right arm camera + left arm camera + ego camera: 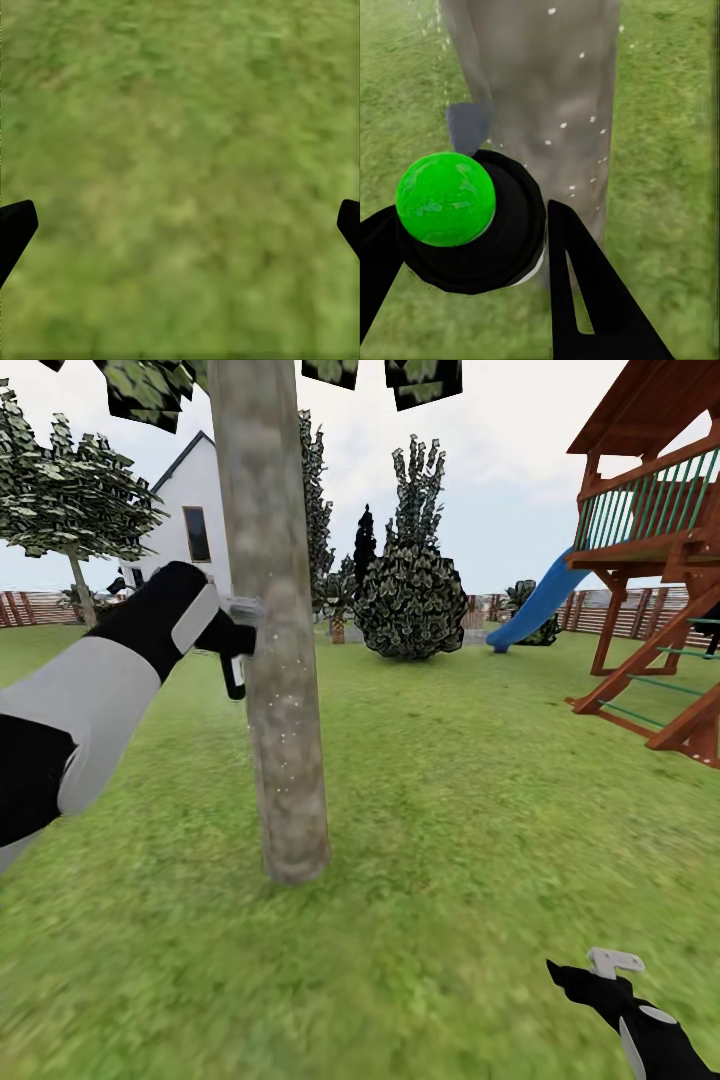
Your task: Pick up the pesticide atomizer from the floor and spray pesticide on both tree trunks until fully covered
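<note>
You have no readable text, number, brand or sign anywhere in these views. The pesticide atomizer point(233, 650) shows a pale label patch, but it is too small and blurred for you to make out any lettering on it.
</note>
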`<state>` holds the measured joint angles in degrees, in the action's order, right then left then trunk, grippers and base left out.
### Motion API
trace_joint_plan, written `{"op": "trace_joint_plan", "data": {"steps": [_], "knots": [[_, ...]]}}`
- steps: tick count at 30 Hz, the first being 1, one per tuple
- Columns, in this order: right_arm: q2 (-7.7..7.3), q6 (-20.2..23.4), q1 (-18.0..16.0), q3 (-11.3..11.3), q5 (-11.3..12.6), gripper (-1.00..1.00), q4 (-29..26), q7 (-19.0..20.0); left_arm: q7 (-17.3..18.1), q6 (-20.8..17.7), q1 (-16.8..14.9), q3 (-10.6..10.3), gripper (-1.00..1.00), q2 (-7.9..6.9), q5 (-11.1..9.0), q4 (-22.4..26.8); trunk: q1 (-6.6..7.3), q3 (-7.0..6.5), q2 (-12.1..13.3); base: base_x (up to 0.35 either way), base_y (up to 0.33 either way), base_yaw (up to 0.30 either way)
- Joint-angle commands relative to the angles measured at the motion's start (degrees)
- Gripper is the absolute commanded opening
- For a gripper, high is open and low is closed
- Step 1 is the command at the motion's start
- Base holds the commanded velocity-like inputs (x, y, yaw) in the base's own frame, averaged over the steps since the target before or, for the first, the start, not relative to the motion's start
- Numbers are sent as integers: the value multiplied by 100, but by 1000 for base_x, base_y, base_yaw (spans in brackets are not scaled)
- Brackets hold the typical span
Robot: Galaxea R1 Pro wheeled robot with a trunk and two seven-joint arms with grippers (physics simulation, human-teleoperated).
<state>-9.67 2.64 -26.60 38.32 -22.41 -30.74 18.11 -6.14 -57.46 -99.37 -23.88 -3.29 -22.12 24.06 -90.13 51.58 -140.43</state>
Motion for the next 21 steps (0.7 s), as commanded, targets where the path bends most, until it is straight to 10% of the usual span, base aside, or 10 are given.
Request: {"op": "trace_joint_plan", "data": {"steps": [1,21], "knots": [[-2,0,0,0,0,100,-1,1,-1,-2,-55,-3,-100,32,24,-39,0,0,0,0,0,0],[0,0,4,9,0,100,-1,1,18,117,278,-49,-100,107,49,-1316,0,0,0,0,0,0]]}}
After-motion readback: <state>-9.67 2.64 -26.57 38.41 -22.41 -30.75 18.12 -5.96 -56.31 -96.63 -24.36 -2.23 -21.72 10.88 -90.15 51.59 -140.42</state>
